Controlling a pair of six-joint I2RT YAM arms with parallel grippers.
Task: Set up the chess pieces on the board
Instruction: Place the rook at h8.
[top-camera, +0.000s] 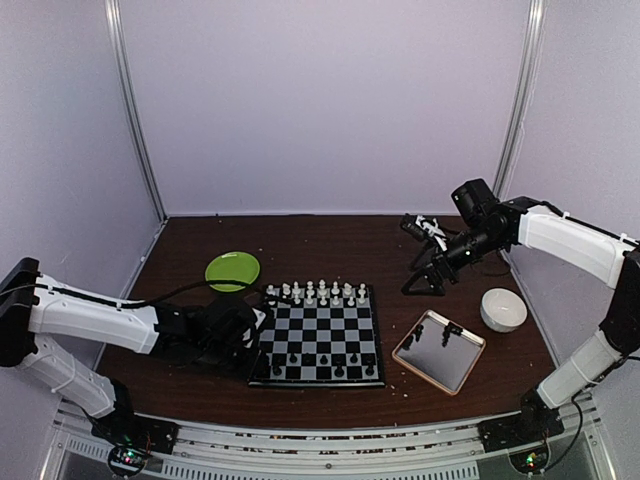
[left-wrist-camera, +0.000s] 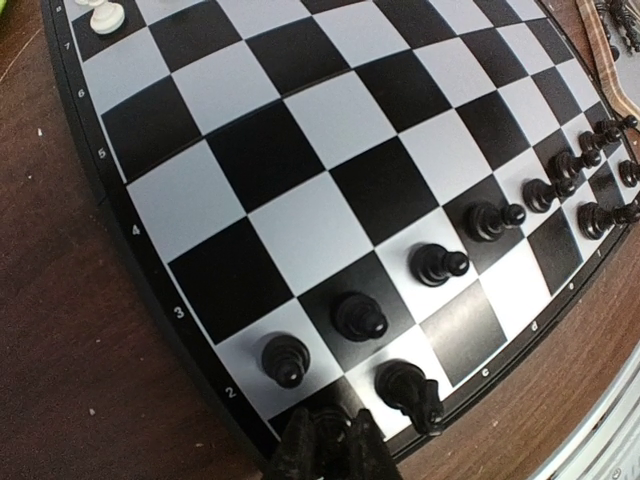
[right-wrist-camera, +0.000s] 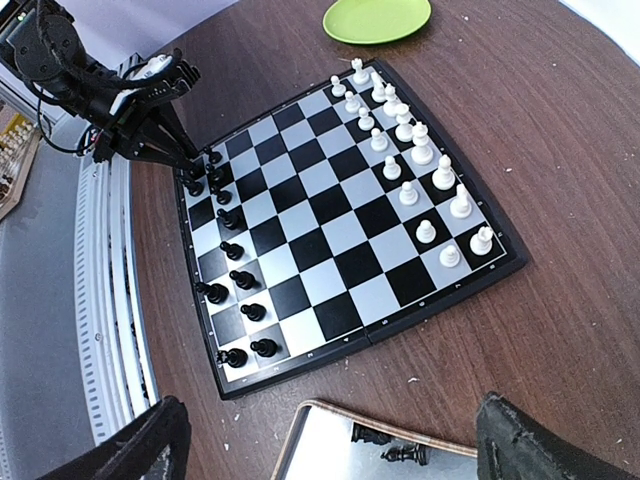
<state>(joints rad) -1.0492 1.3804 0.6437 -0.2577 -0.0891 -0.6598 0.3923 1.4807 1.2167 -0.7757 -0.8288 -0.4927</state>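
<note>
Chess pieces (top-camera: 310, 292) along board (top-camera: 320, 336) edges, seemingly.

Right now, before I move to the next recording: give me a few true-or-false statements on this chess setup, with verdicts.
1. The white chess pieces stand along the far side of the board. True.
2. The tray is empty. False: a few black pieces lie in it.
3. The right gripper is shut. False: its jaws stand open.
4. The left gripper is at the board's near left corner. True.
5. The green plate lies right of the board. False: it lies off the board's far left corner.
</note>
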